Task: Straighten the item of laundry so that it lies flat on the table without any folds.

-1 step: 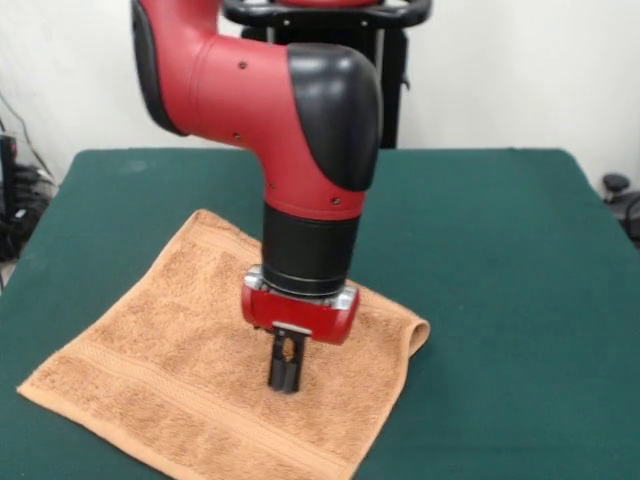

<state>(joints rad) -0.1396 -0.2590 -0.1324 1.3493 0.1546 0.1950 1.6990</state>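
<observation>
Dark green counter under a pale wall, filling nearly the whole front view. Spread across its near-left part, toward seven o'clock: small orange-tan towel, set diamond-wise, one corner pointing to twelve o'clock behind the arm. Mostly flat already, woven band visible along the near-left edge. At three o'clock of the towel, corner still doubled over into a small raised fold. Nearest corner cut off by the bottom edge, so state there unknown.

Red and black arm down over the towel's middle, pincer pointing straight down, tips at or just above the cloth; contact hard to judge from here. Fingers drawn close together, almost no gap, nothing visibly held.

Likely remaining work: the folded corner at three o'clock. Risks from here, as a guess: pinching in the middle and lifting would bunch the flat area and add wrinkles. Dragging toward three o'clock with tips pressed down could push the cloth into the fold rather than open it. Grabbing both layers at the corner would carry the fold along unopened.
</observation>
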